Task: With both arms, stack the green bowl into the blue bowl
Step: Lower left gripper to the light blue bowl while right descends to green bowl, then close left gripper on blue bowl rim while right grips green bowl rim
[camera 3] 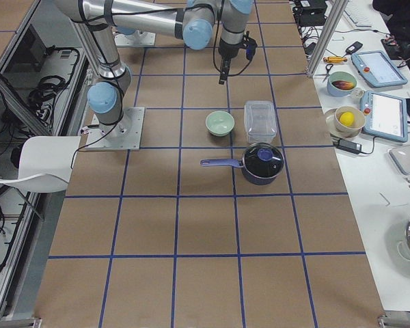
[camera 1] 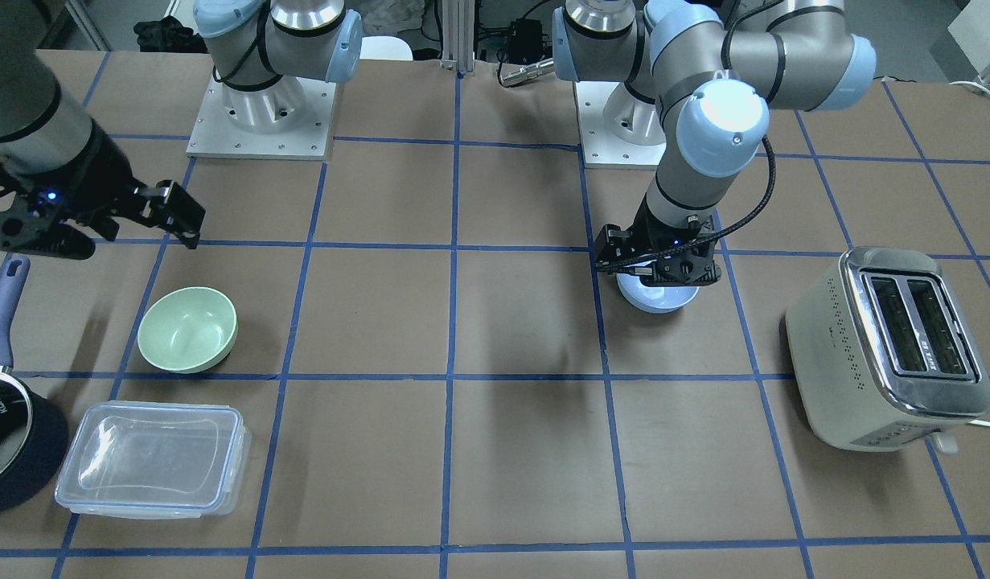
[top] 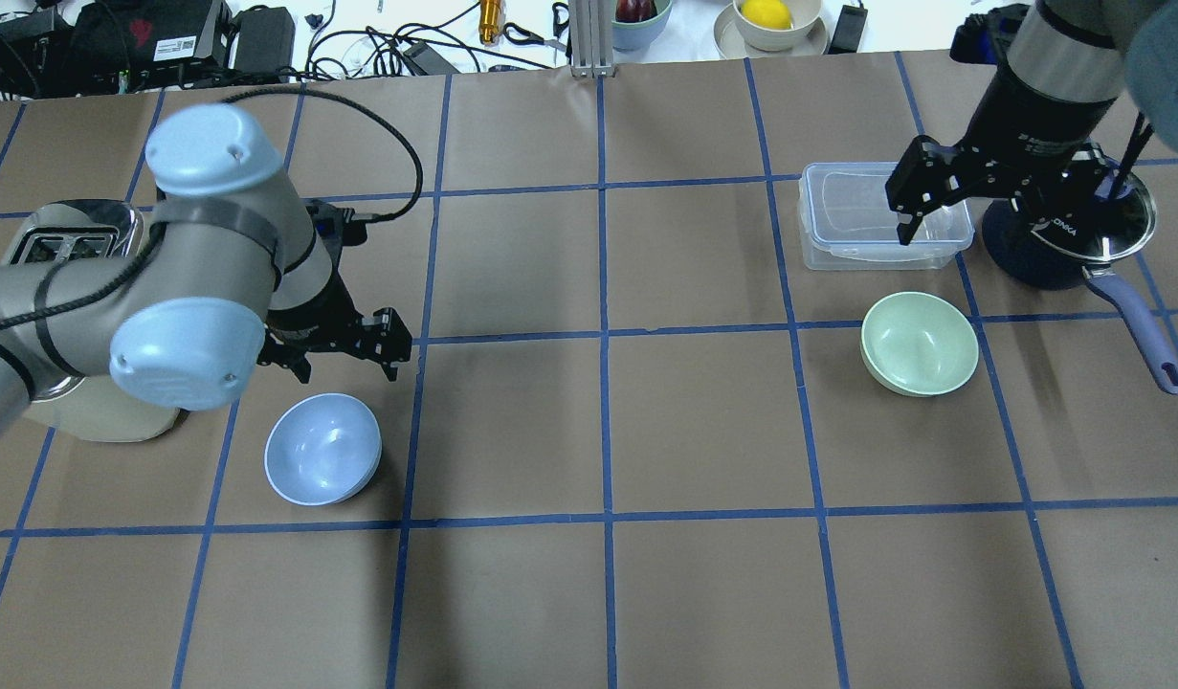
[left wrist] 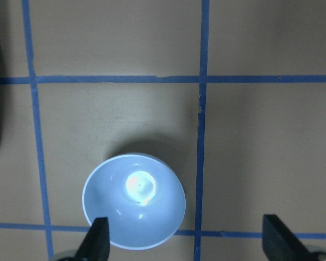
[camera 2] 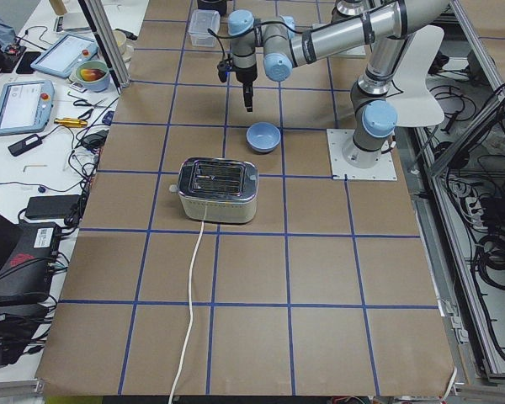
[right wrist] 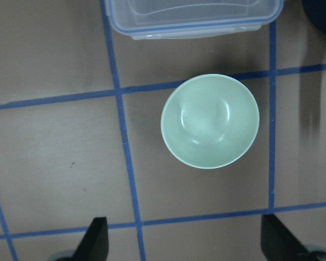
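Observation:
The green bowl (camera 1: 187, 330) stands upright on the table on my right side; it also shows in the overhead view (top: 920, 343) and in the right wrist view (right wrist: 210, 120). The blue bowl (camera 1: 659, 299) stands upright on my left side (top: 322, 448). My left gripper (camera 1: 657, 269) hovers open and empty well above the blue bowl, which sits by the left finger in the left wrist view (left wrist: 134, 209). My right gripper (camera 1: 117, 229) is open and empty, high above the table beside the green bowl.
A clear lidded container (camera 1: 153, 458) and a dark navy saucepan (camera 1: 12, 438) with a purple handle lie close to the green bowl. A cream toaster (camera 1: 893, 346) stands at the far left side, beyond the blue bowl.

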Controlling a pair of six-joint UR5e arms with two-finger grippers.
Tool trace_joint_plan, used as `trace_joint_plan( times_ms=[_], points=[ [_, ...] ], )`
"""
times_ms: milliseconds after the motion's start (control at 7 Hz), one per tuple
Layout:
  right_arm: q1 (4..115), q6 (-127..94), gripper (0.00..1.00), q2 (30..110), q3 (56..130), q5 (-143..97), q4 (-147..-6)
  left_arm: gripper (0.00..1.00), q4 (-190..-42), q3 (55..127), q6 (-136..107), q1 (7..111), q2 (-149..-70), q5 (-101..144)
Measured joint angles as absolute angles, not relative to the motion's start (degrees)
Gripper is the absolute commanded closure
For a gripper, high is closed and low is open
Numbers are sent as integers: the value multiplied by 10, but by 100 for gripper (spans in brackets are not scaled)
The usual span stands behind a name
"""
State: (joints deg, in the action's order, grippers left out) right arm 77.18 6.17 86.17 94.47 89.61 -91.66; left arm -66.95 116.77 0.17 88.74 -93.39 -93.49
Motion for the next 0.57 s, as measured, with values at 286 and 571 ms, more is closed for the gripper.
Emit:
trace_joint_plan(
  times_ms=[286,571],
  points=[
    [705,122,0,832,1023,895,-1031,3,-628,1226,-1,885,-953,-936],
    [679,146,0,780,1076,895,-1139,96,-608,1245,-2,885,-972,-937]
  ],
)
